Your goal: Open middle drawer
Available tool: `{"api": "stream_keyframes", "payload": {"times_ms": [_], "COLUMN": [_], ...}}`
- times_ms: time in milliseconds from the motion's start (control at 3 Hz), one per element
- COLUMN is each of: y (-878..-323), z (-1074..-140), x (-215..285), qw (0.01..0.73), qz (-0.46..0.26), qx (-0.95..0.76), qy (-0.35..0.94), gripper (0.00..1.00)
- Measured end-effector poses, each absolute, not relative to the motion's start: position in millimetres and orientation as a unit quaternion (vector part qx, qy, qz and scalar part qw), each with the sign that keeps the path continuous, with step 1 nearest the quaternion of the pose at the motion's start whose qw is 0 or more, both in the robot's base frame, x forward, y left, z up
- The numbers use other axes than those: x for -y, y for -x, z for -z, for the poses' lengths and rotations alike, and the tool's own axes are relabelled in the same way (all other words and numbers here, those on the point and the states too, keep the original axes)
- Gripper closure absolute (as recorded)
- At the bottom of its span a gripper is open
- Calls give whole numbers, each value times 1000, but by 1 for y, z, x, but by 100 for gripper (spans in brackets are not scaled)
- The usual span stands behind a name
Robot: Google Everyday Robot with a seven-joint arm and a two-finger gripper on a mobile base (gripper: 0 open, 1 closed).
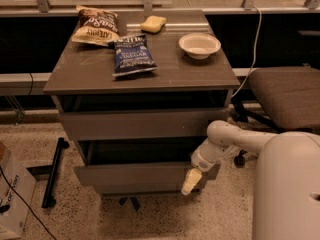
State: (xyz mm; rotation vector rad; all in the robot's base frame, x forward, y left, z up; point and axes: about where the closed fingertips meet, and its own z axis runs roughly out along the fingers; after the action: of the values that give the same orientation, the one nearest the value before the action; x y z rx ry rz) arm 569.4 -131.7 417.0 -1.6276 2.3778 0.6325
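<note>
The grey-brown cabinet (140, 74) has stacked drawers. The middle drawer (130, 174) has a flat, handleless front. It stands pulled out a little, with a dark gap showing above its front panel. My gripper (191, 181) is at the right end of that panel, its cream tip hanging over the front face. My white arm (235, 139) reaches in from the right. The drawer above (140, 125) sits below a dark recess under the top. Only a strip of the lowest part (145, 189) shows.
On the cabinet top lie a brown chip bag (95, 26), a blue chip bag (131, 55), a yellow sponge (153, 23) and a white bowl (199, 45). An office chair (287, 94) stands at the right. A cardboard box (12, 194) and a black bar (52, 171) are at the left.
</note>
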Motion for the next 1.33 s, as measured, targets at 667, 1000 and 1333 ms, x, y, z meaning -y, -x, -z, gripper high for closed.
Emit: {"api": "stream_keyframes", "payload": {"times_ms": [667, 1000, 1333], "y": [-552, -548, -489], "z": [-418, -418, -413], "x": [139, 140, 143], "qw": [73, 71, 42], "qz": [-220, -222, -249], "qx": [-798, -800, -820], "qy": [556, 553, 513], "gripper": [42, 70, 56]}}
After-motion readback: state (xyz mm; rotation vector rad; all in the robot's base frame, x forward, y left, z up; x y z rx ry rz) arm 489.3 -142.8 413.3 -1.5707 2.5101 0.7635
